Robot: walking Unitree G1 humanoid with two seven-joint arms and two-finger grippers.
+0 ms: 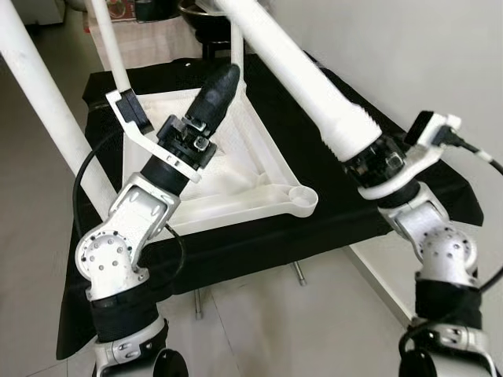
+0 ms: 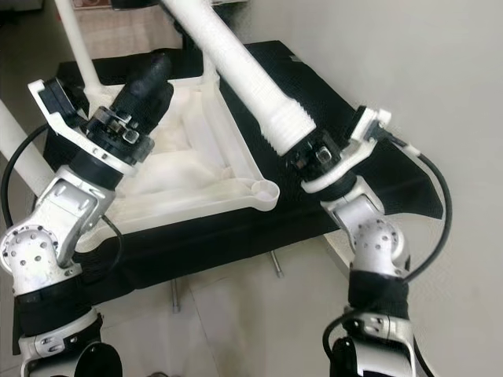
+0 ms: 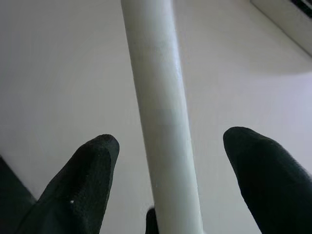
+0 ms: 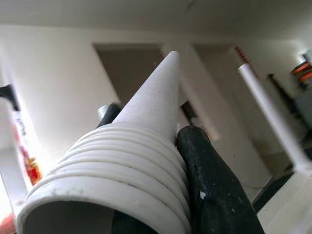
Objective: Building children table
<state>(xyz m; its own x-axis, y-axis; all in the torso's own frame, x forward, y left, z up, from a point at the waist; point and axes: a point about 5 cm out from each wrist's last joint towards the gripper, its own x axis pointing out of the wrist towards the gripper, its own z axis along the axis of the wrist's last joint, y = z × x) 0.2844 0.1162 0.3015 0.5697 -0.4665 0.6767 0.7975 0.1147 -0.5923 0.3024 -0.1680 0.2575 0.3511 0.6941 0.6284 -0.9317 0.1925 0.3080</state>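
- White plastic, upside down: the tabletop [image 1: 236, 177] lies on a black cloth [image 1: 259, 236] that covers a low stand, its ribbed underside facing up and a round corner socket [image 1: 302, 196] at the near corner, closest to me.
- From the head camera I see three legs already standing in the frame: one thick leg [image 1: 47, 102] at the left, a thinner-looking one [image 1: 110, 43] at the far left corner, and another [image 1: 236, 43] at the far corner.
- My right gripper [image 2: 295, 153] is clamped on the fourth, loose leg [image 1: 299, 71], close to its ribbed, threaded end [image 2: 287, 122]. In the right wrist view one black finger [image 4: 214, 190] presses against the grooved rings, with the open hollow end toward the camera and the leg tapering away.
- That leg slants up and away over the tabletop, its threaded end up in the air, above and to the right of the corner socket, not touching it.
- My left gripper [image 1: 216, 90] reaches over the left part of the tabletop. In its wrist view the fingers [image 3: 83, 190] are spread apart, with the loose white leg [image 3: 161, 122] between them and clear space on either side.
- Pale floor tiles [image 1: 275, 330] lie under the stand, and a light wall [image 1: 409, 47] rises to the right.
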